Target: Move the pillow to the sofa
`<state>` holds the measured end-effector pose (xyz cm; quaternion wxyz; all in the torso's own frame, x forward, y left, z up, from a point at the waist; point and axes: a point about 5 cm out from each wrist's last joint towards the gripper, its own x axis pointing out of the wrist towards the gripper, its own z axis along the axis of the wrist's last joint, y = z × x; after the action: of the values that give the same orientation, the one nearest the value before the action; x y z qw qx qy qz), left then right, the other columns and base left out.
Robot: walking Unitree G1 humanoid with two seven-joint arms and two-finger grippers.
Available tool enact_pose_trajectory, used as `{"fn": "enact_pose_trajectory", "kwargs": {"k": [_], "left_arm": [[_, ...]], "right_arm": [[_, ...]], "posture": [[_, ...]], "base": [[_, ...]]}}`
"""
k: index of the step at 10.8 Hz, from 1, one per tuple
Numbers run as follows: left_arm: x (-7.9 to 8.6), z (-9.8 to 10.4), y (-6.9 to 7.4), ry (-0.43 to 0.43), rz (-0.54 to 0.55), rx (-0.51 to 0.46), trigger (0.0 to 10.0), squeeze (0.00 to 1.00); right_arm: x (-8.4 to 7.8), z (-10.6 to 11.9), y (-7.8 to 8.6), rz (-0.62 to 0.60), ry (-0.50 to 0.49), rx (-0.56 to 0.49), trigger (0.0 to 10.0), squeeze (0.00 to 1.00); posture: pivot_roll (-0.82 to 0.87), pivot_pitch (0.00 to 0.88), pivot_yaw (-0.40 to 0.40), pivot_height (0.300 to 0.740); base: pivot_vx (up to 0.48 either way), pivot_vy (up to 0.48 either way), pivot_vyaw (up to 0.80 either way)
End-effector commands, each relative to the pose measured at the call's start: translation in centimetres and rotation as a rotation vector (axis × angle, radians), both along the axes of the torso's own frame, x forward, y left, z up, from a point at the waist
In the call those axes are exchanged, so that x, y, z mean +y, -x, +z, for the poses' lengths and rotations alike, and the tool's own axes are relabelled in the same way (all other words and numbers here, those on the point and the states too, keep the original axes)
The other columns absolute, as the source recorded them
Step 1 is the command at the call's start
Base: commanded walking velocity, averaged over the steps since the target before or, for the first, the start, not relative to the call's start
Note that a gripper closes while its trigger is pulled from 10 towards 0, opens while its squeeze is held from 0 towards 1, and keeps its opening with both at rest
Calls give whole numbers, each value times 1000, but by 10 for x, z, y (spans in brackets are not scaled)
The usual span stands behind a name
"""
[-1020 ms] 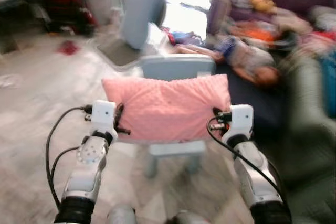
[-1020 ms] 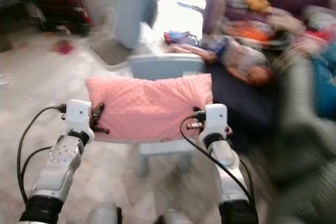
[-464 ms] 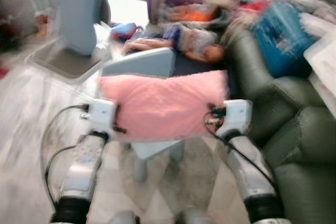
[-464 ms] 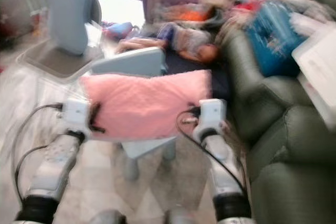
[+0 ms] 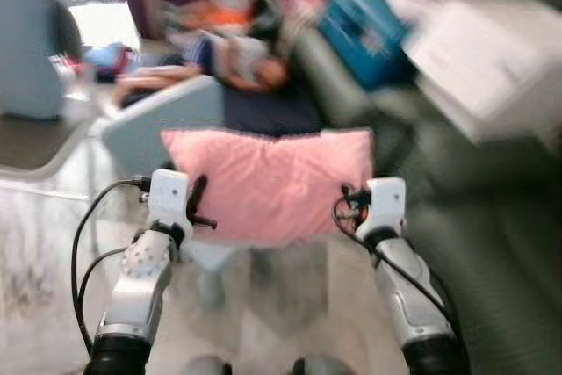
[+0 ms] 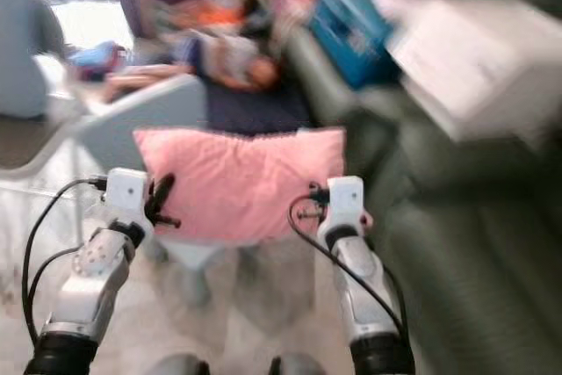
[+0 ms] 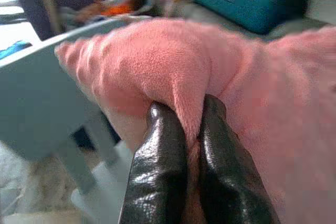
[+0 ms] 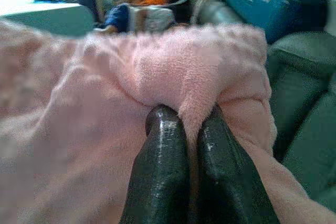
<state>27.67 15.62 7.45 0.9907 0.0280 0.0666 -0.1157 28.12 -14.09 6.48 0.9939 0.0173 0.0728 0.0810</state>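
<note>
1. Pillow (image 5: 268, 183) is pink and fluffy, held up in the air between both arms, stretched out flat-ish in front of the robot and over a pale blue kid's chair (image 5: 162, 125).
2. Left gripper (image 7: 191, 142) has its two black fingers (image 7: 157, 166) squeezed together on a fold of fabric at the pillow's left edge. The wrist view shows a ridge of pink fuzz pinched right between them.
3. Right gripper (image 8: 189, 140) does the same at the right edge: fingers (image 8: 163, 166) are clamped tight on a bunched-up fold.
4. Dark green sofa (image 5: 492, 243) sits to the right of the pillow, close to the right arm. A blue box (image 5: 364, 28) and a big white thing (image 5: 487, 59) lie further back on that side, too blurry to say more.
5. What's changed since half a second ago: the whole view has swung further right, so that's the camera moving, not the stuff. The sofa takes up more of the right side now, the blue box has slid toward the middle, and the chair has drifted left. The grip on both pillow edges looks the same as before.
6. The background in the head views is smeared with motion blur.
</note>
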Motion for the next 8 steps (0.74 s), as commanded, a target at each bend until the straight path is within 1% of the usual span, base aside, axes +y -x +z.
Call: {"fn": "enact_pose_trajectory", "kwargs": {"k": [1, 3, 7, 8], "left_arm": [[-17, 8, -2, 35, -68, -29, 10000, 0], [-21, 8, -2, 55, -90, -30, 10000, 0], [-25, 11, 0, 76, -127, -36, 10000, 0], [-25, 11, 0, 79, -134, -39, 10000, 0]], "right_arm": [[-9, 3, -2, -18, 16, -11, 10000, 0], [-11, 7, -7, -24, 16, -25, 10000, 0], [-8, 5, -4, -23, 9, -25, 10000, 0], [-8, 5, -4, -23, 6, -26, 10000, 0]], "posture": [[11, 15, -84, 740], [9, 17, -81, 740], [10, 22, -78, 740], [9, 22, -76, 740]], "base": [[0, 0, -800], [0, 0, -800], [0, 0, -800], [247, 0, 0]]}}
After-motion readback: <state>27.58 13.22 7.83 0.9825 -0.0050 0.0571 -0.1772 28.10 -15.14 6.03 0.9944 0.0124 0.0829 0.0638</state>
